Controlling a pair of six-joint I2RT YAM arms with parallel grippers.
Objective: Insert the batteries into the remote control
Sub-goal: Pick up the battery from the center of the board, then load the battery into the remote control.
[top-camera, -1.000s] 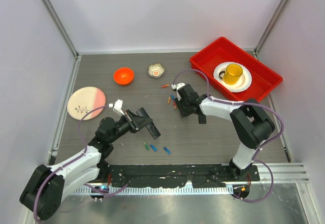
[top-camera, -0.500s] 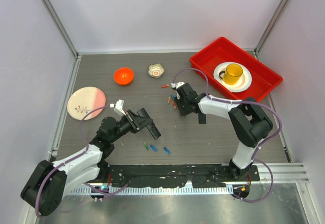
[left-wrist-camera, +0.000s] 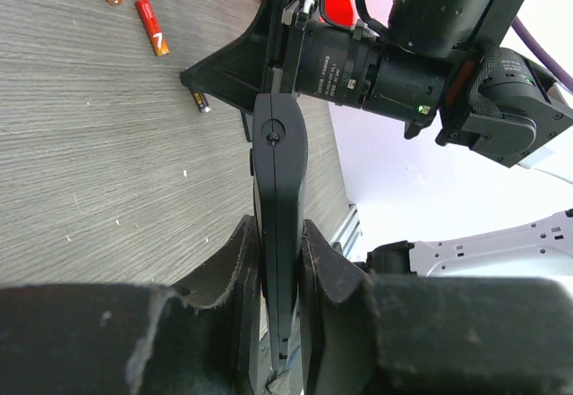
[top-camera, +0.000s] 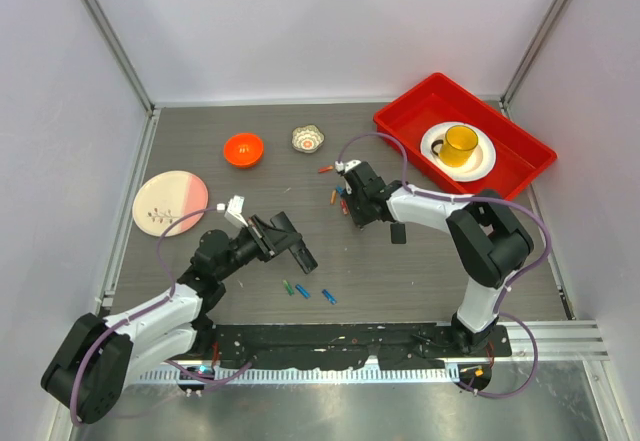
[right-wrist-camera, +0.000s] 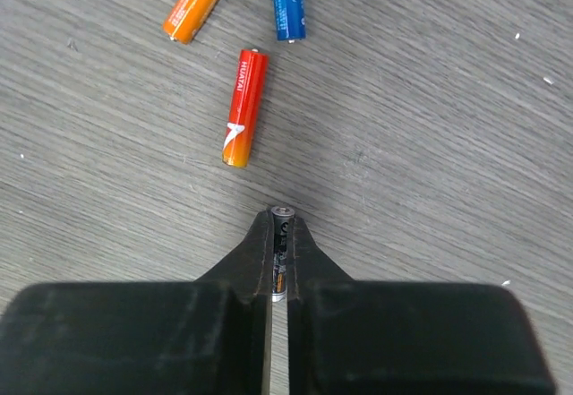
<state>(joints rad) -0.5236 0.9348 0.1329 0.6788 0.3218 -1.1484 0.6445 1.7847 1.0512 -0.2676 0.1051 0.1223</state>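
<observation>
Nearest my bases, three loose batteries [top-camera: 302,291] lie on the counter [top-camera: 400,281], clear of both arms. Next out, my left fingers [left-wrist-camera: 315,261] are clamped on the remote control [left-wrist-camera: 279,171]. It is held edge-on, with its long axis running crosswise to the gripper, from far left to near right. Beyond it, my right fingers [right-wrist-camera: 260,247] pinch one battery [right-wrist-camera: 282,220] lengthwise, its metal tip poking out ahead. Past that tip lie a red battery [right-wrist-camera: 243,108], then an orange battery [right-wrist-camera: 200,1] and a blue battery [right-wrist-camera: 287,1].

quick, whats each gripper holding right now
Left gripper: closed on the remote.
Right gripper: closed on a battery.
</observation>
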